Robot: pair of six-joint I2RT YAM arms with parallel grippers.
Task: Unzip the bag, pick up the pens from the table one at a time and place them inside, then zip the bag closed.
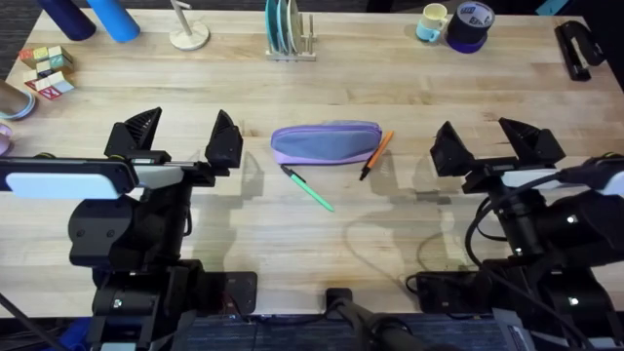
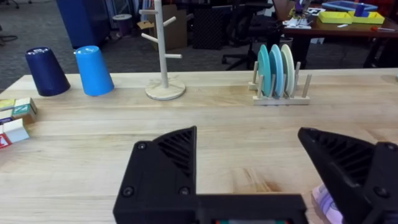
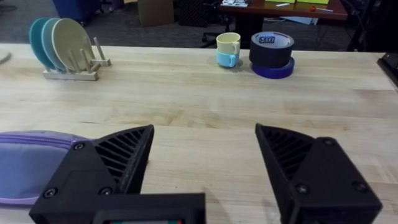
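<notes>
Left gripper (image 1: 183,139) and right gripper (image 1: 497,144): jaws wide, empty, flanking the bag (image 1: 326,143). Bag zipped, mid-table (image 1: 390,234); green pen (image 1: 308,187) just in front, orange pen (image 1: 376,154) against its right end. Step: unzipping, not begun. Next: pin bag, catch zipper pull.

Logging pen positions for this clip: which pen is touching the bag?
The orange pen: it leans against the right end of the bag. The green pen lies apart on the table, in front of the bag.
</notes>
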